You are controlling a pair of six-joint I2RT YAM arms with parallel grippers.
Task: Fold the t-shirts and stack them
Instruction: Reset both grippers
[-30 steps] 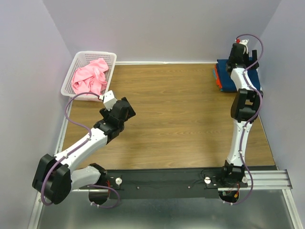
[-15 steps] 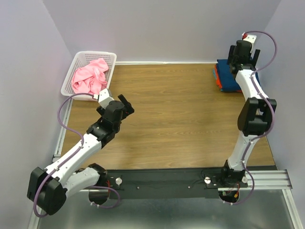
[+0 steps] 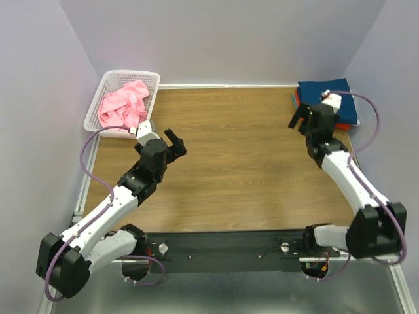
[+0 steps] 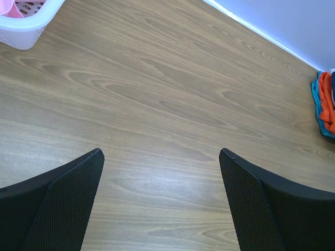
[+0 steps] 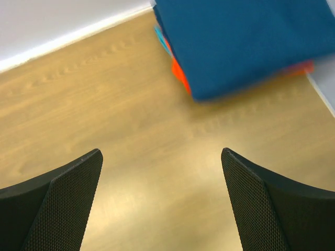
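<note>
The blurred navy t-shirt (image 5: 246, 47) runs off the top edge, hiding most of the orange t-shirt (image 5: 179, 76).

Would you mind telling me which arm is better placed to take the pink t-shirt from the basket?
Left. The left gripper is open and close to the basket holding the pink t-shirt; the right gripper, also open, is beside the folded stack.

Pink t-shirt (image 3: 123, 108) in white lattice basket (image 3: 131, 73). Navy blue t-shirt (image 5: 246, 36) over orange t-shirt (image 5: 180, 78) and teal t-shirt (image 4: 315, 99). Brown wood-grain surface (image 3: 242, 150). Black, mesh-patterned fingers (image 4: 68, 204) on left tool (image 4: 161, 152) and right tool (image 5: 162, 152).
</note>
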